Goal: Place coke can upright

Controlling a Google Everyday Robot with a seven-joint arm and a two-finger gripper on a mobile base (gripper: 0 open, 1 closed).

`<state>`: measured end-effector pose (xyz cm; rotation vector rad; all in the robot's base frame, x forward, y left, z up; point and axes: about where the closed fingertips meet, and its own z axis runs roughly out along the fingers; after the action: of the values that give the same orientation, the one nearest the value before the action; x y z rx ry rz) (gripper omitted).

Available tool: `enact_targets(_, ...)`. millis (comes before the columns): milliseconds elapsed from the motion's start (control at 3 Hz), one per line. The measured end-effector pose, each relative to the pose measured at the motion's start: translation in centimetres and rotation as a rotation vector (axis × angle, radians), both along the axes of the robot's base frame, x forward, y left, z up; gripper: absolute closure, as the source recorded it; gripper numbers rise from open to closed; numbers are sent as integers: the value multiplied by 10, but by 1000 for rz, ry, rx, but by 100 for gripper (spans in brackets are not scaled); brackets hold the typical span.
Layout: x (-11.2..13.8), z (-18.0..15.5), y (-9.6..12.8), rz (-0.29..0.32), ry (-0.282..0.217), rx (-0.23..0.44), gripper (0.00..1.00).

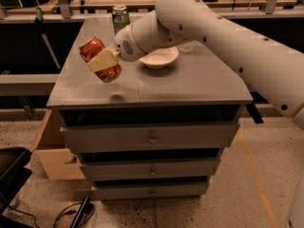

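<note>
The coke can [94,48], red with a dented side, is held tilted in the air above the left part of the grey cabinet top [190,84]. My gripper [102,61] is shut on the coke can, its pale fingers [100,59] wrapped across the can's middle. The can's shadow lies on the top just below it. The white arm reaches in from the upper right.
A white bowl [159,57] sits on the cabinet top right of the gripper. A green can [120,17] stands upright at the back. A small glass [186,47] is partly hidden behind the arm. Drawers front the cabinet; a cardboard box [52,151] lies on the floor at left.
</note>
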<state>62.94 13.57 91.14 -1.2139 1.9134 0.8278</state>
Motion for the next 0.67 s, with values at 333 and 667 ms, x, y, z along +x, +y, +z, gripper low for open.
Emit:
enact_targets(333, 2, 5, -1, 40, -68, 144, 100)
enact_targets(667, 1, 1, 1, 74, -113, 261, 100)
